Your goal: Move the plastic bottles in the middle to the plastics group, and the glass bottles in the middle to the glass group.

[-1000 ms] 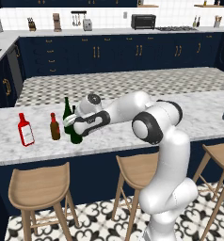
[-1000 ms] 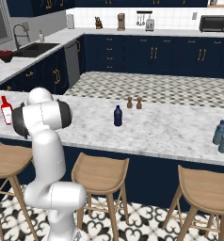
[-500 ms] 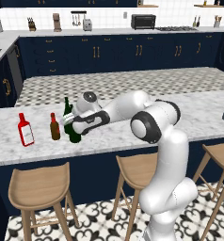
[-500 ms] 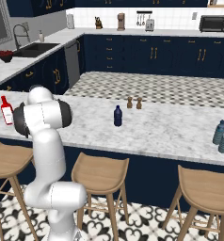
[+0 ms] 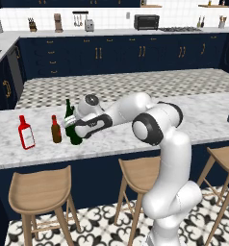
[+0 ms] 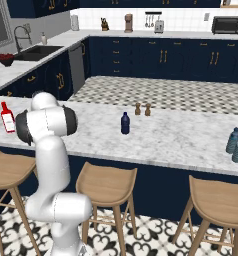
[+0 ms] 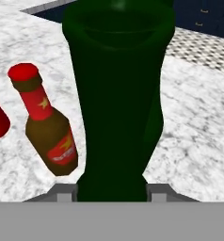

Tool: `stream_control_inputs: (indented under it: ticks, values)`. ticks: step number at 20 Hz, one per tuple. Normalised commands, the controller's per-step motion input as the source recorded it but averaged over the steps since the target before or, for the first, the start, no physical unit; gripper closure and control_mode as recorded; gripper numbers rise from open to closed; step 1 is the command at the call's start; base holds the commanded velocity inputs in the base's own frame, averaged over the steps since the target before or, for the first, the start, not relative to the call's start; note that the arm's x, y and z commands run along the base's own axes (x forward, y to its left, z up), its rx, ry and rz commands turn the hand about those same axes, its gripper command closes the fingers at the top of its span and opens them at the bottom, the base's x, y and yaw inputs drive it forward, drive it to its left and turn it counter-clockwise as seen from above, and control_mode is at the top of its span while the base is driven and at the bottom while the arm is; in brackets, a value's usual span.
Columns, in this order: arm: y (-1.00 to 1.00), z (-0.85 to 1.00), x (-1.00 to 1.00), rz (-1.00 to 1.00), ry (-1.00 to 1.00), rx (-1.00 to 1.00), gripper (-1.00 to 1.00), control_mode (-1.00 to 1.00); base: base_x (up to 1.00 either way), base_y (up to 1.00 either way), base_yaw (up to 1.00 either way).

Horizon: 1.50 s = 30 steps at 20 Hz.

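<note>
green glass bottle (image 5: pixel 73 129) upright on marble counter (image 5: pixel 203 122), just beside small brown bottle (image 5: pixel 55 129) with red cap; red flat bottle (image 5: pixel 25 133) further left. gripper (image 5: pixel 74 126) closed around green bottle's body, holding it; hand view shows dark glass between finger tips. navy plastic bottle (image 6: pixel 125 123) mid-counter, well apart from pale blue bottles (image 6: pixel 236 144) at far right. risk: release too close to brown bottle, or sideways pull-out, likely knocks one over; tall slim bottle tips easily.
</note>
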Motion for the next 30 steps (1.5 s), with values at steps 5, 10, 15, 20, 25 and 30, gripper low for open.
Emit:
stream_control_inputs:
  ticks: [5,10,15,20,25,30]
  values:
    - [0.00,0.00,0.00,0.00,0.00,0.00,-1.00,-1.00,0.00,0.00,0.00]
    - [0.00,0.00,0.00,0.00,0.00,0.00,-1.00,-1.00,0.00,0.00,0.00]
    - [0.00,0.00,0.00,0.00,0.00,0.00,-1.00,-1.00,0.00,0.00,0.00]
    - [-0.16,0.10,-0.24,0.00,0.00,0.00,-1.00,-1.00,0.00,0.00,0.00]
    - [-0.52,0.32,-0.65,-0.04,-0.04,0.01,-1.00,-1.00,0.00,0.00,0.00]
    - [-0.71,0.49,-0.67,-0.07,-0.04,0.02,-1.00,-1.00,0.00,0.00,0.00]
